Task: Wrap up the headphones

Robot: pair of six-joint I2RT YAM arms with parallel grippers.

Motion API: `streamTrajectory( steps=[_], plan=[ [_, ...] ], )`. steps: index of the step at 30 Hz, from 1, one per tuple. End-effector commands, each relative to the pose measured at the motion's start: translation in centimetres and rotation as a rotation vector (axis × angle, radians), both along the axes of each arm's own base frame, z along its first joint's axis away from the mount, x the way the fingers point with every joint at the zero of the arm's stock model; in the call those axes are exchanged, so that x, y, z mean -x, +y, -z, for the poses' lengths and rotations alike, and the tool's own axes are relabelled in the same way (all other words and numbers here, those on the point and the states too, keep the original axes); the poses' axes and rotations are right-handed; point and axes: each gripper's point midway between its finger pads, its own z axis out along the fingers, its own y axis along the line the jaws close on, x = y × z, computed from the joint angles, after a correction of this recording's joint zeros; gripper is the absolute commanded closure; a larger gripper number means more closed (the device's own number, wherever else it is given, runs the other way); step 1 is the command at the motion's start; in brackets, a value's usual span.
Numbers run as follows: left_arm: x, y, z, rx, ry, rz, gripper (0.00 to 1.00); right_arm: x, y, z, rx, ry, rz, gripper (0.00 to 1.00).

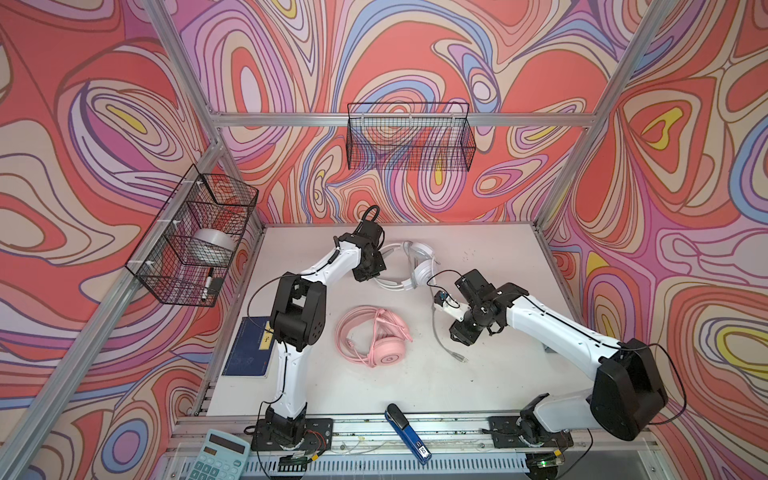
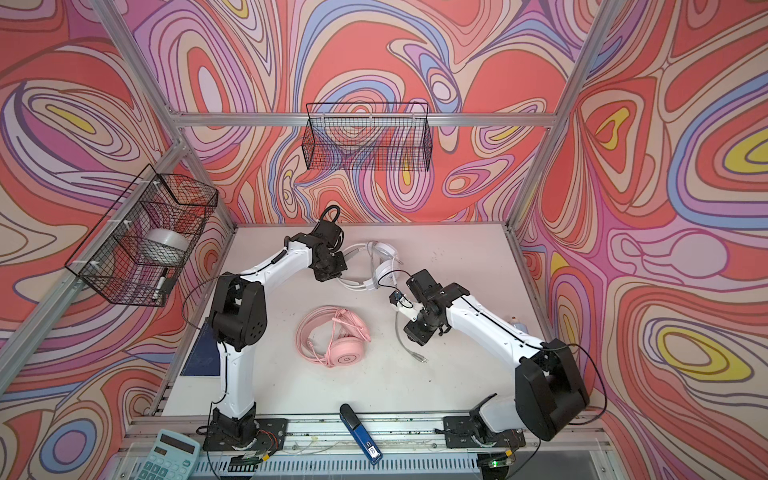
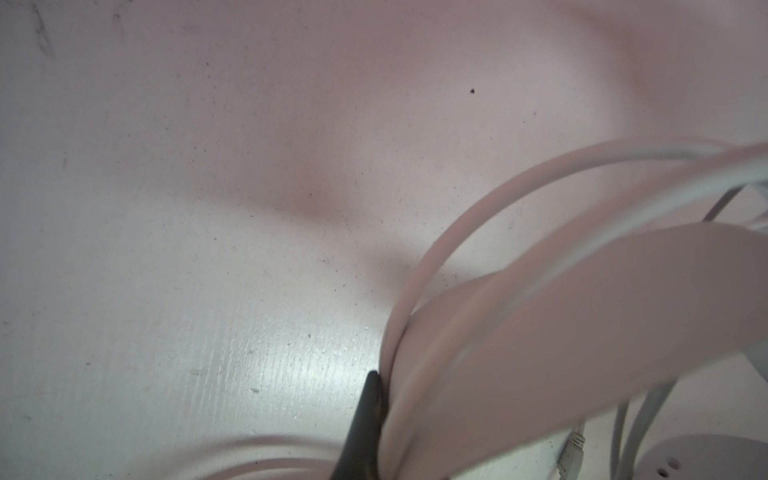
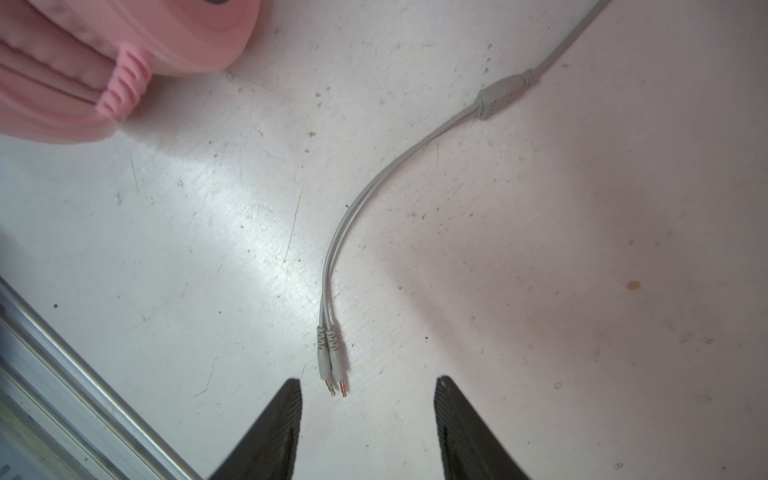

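Plugs (image 4: pixel 332 365) of the grey cable (image 4: pixel 496 97) lie on the surface (image 4: pixel 582 249) just ahead of the spread jaws of the right tool (image 4: pixel 368 380). The cable looks limp and light and is probably best pinched behind the plugs. Pink headphones (image 1: pixel 388 353) sit mid-surface, cable coiled. Farthest, the left tool (image 1: pixel 370 274) clamps the stiff band of the white headphones (image 1: pixel 424 272).

1. Scuffed white bench (image 1: pixel 498 257), swirly pink-and-orange wallpaper (image 1: pixel 415 54) all round it.
2. Blue notebook (image 1: pixel 245 349) lying flat at the bench's 8 o'clock edge.
3. Teal calculator (image 1: pixel 220 455) down at 7 o'clock, off the bench, by the front rail.
4. Blue-and-black stapler-looking thing (image 1: pixel 407 432) at 6 o'clock, lying across the rail.
5. Side wire basket (image 1: pixel 178 291) hung at 10 o'clock, with a tape roll (image 1: pixel 214 245) and a marker (image 1: pixel 208 284) inside.
6. Back wire basket (image 1: pixel 409 137) hung at 12 o'clock.
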Motion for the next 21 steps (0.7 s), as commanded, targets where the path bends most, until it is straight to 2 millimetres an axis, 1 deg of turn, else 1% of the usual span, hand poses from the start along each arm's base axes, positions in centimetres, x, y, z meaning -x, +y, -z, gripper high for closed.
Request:
streamTrajectory(
  steps=[1, 5, 7, 13, 18, 21],
  plan=[
    [-0.6, -0.2, -1.9, 0.030, -0.039, -0.009, 1.00, 1.6, -0.9, 0.7, 0.033, -0.008, -0.101, 0.45],
    [-0.6, -0.2, -1.9, 0.036, -0.037, -0.009, 1.00, 2.9, -0.5, 2.2, 0.008, 0.019, -0.141, 0.45],
    [-0.6, -0.1, -2.0, 0.031, -0.039, -0.009, 1.00, 3.1, -0.2, 3.1, 0.005, 0.018, -0.149, 0.45],
    [-0.5, 0.1, -2.3, 0.018, -0.044, -0.007, 1.00, 3.5, 0.5, 4.9, -0.004, 0.054, -0.163, 0.46],
    [-0.5, 0.2, -2.3, 0.015, -0.042, -0.008, 1.00, 4.0, 0.7, 6.7, 0.030, 0.097, -0.176, 0.47],
    [-0.4, 0.2, -2.3, 0.014, -0.040, -0.004, 1.00, 4.0, 0.3, 7.6, 0.068, 0.116, -0.163, 0.50]
  ],
)
